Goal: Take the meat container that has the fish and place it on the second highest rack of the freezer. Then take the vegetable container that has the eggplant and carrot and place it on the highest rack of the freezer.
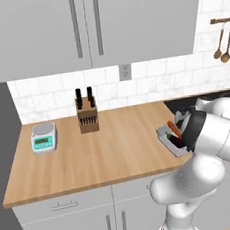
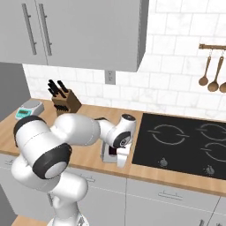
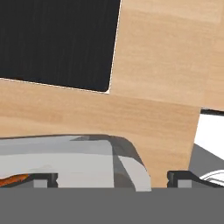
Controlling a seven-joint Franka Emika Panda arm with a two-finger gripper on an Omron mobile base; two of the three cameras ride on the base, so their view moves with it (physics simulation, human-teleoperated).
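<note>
Grey, shallow vegetable tray (image 1: 173, 142) holding the orange carrot (image 1: 173, 128) and dark eggplant (image 1: 176, 141) sits on the wooden desk (image 1: 106, 153), not yet on any freezer rack. The hand (image 3: 112, 177) is released, fingers straddling the tray's corner. Black cooktop (image 2: 185, 143) borders at 3 o'clock; open desk lies toward 9 o'clock.

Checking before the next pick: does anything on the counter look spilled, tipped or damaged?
Nothing stands out. The vegetable container sits flat near the counter's front edge with the carrot inside; knife block and scale stand upright.
</note>
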